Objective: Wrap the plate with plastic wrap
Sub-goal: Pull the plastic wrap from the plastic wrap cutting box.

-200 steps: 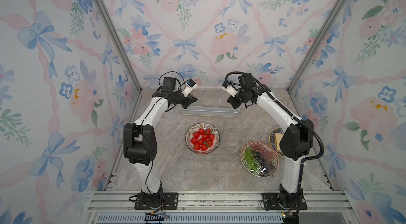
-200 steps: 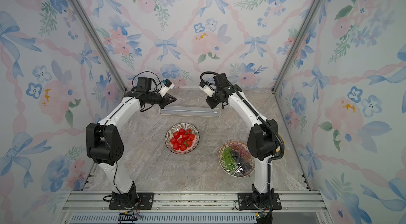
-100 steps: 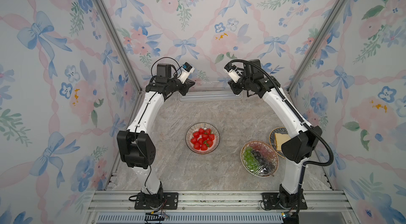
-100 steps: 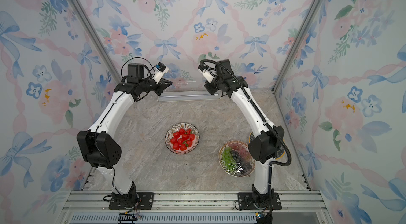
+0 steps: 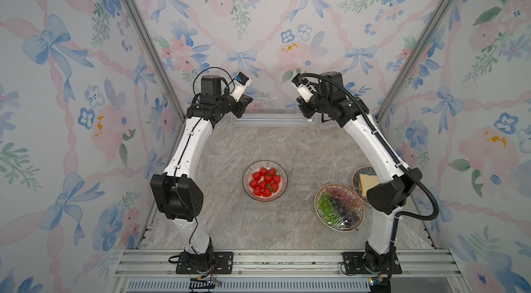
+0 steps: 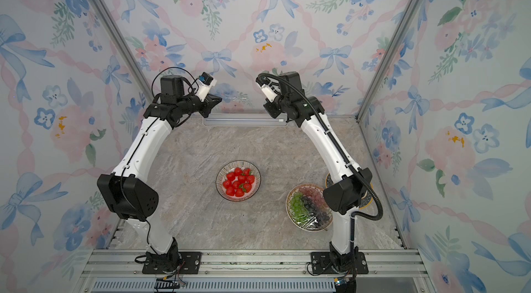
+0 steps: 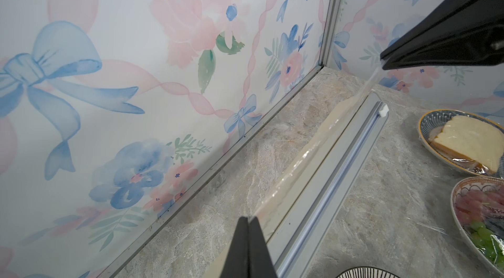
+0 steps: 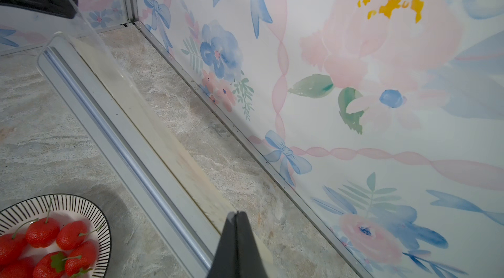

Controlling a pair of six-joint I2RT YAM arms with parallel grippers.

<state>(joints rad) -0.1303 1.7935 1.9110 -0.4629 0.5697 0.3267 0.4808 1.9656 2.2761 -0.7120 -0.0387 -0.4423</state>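
Left wrist view shows our left gripper (image 7: pixel 248 218) pressed shut on one corner of the plastic wrap (image 7: pixel 306 154); the right gripper (image 7: pixel 384 64) pinches the other corner. We judge the drawing-out step underway: the clear, glossy film rises taut from the cream box (image 5: pixel 273 119), while the strawberry plate (image 5: pixel 283 191), well apart from it, lies uncovered; cutting and covering remain.

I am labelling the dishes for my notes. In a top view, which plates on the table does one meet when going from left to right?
Striped plate of strawberries → plate of grapes → plate with a bread slice, partly hidden behind the right arm.
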